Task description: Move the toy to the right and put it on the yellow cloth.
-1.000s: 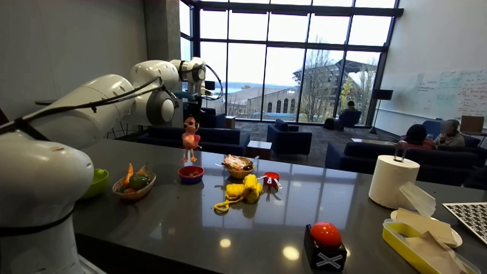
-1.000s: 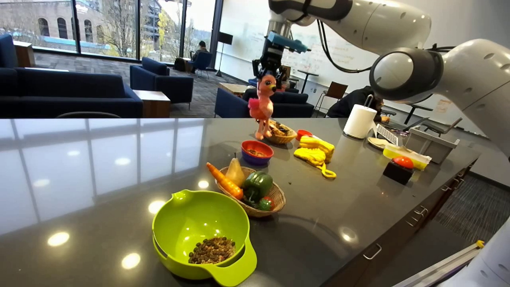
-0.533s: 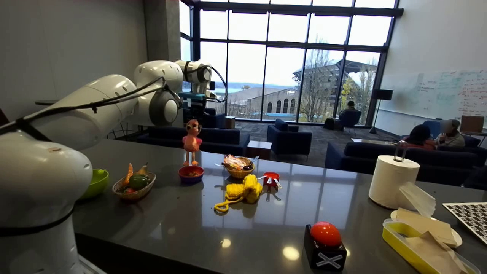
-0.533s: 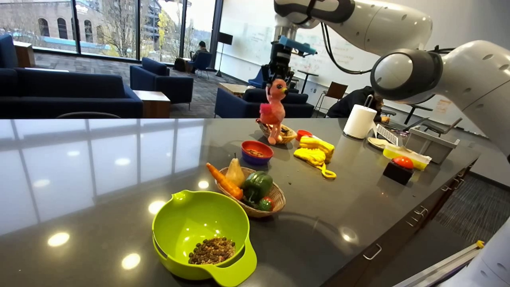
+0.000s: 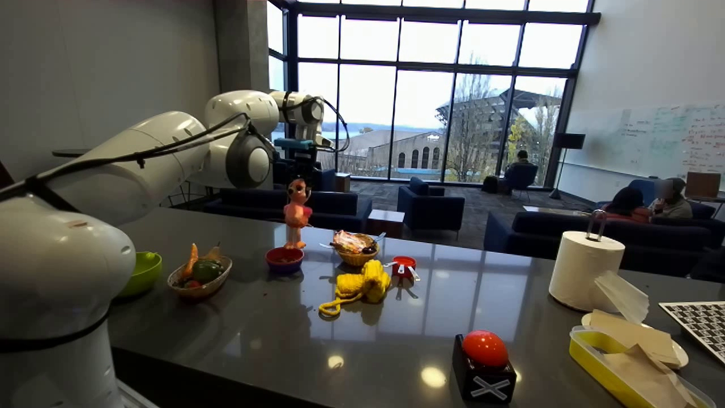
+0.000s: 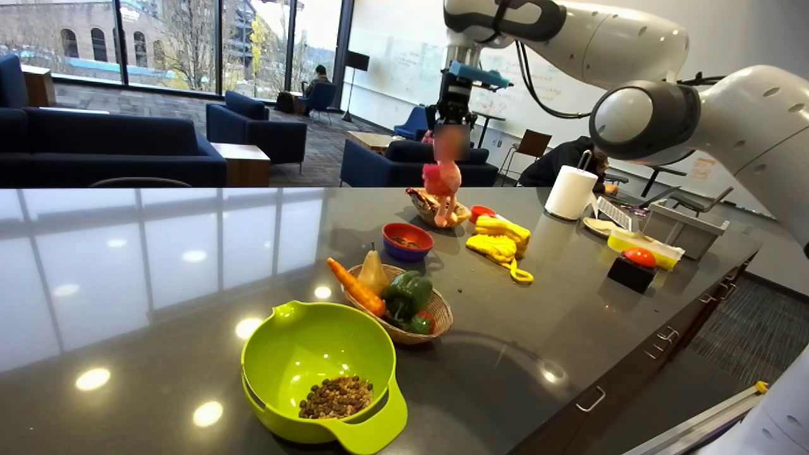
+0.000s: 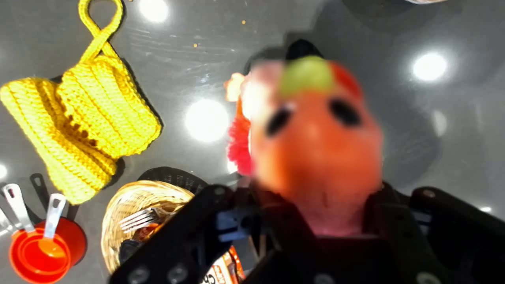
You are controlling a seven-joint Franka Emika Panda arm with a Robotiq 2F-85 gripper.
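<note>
The toy is a pink bird with long legs and a bright pink wing, also in an exterior view. My gripper is shut on the head of the toy, which hangs upright above the counter. In the wrist view the toy's orange head sits between the fingers and hides part of the counter. The yellow cloth is a knitted piece with a loop, folded on the counter to the right of the toy. It shows at the left in the wrist view.
A red and purple bowl stands just below and left of the toy. A wicker basket with utensils and red measuring cups are beside the cloth. A vegetable basket, green bowl and red button box stand farther off.
My gripper has moved right in both exterior views with the toy held, and sits slightly lower. In an exterior view the toy now overlaps the utensil basket. The cloth has not moved.
</note>
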